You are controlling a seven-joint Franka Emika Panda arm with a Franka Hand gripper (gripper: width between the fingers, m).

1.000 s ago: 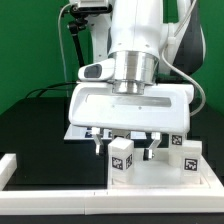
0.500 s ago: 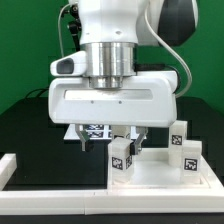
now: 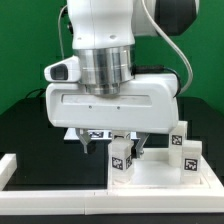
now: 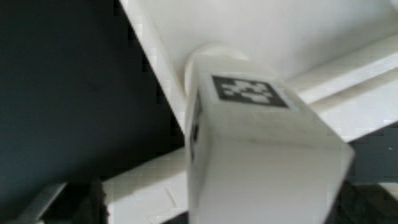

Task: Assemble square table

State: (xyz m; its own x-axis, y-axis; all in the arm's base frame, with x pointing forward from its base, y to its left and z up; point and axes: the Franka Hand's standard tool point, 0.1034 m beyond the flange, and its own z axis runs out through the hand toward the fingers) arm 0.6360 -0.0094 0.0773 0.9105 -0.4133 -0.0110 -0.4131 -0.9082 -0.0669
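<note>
The arm is hanging low over the near edge of the black table (image 3: pixel 30 125), its wide white wrist housing filling the middle of the exterior view. Beneath it the gripper (image 3: pixel 128 143) is reaching down around a leg (image 3: pixel 121 158), a small white block with a black-and-white tag, which is standing upright. A dark fingertip (image 3: pixel 138 143) is showing just beside the block's upper part, on the exterior view's right; the fingers are open, standing free of the block.

The top (image 3: pixel 160 175), white with a raised rim, is lying at the exterior view's lower right, and the leg is standing at its near left corner. Two more tagged legs (image 3: pixel 189 156) are standing upright on the top's right side, one behind the other. The marker board (image 3: pixel 95 130) is lying on the table behind the gripper, mostly hidden. A long white rail (image 3: pixel 50 192) is running along the front.

In the wrist view the leg (image 4: pixel 258 140) is filling the picture, its tag facing the camera.
</note>
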